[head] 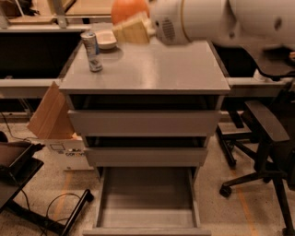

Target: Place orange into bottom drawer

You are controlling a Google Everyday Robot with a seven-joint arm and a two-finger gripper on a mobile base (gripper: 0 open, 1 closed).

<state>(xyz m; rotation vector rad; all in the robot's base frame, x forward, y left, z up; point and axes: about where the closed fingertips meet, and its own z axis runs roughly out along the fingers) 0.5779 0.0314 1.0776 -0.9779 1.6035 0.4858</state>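
Observation:
My gripper (pixel 131 24) is at the top of the view, raised above the back of the cabinet top, shut on the orange (pixel 128 9). The orange is round and partly cut off by the top edge of the view. The tan fingers (pixel 133 31) clasp it from below. My white arm stretches in from the upper right. The bottom drawer (pixel 147 196) is pulled open at the foot of the grey cabinet and its tray is empty. The two drawers above it are shut.
A drink can (pixel 92 50) and a white bowl (pixel 105 40) stand on the cabinet top (pixel 156 69) at the back left. A cardboard box (pixel 50 115) leans at the left. A black office chair (pixel 262 152) stands at the right. Cables lie on the floor lower left.

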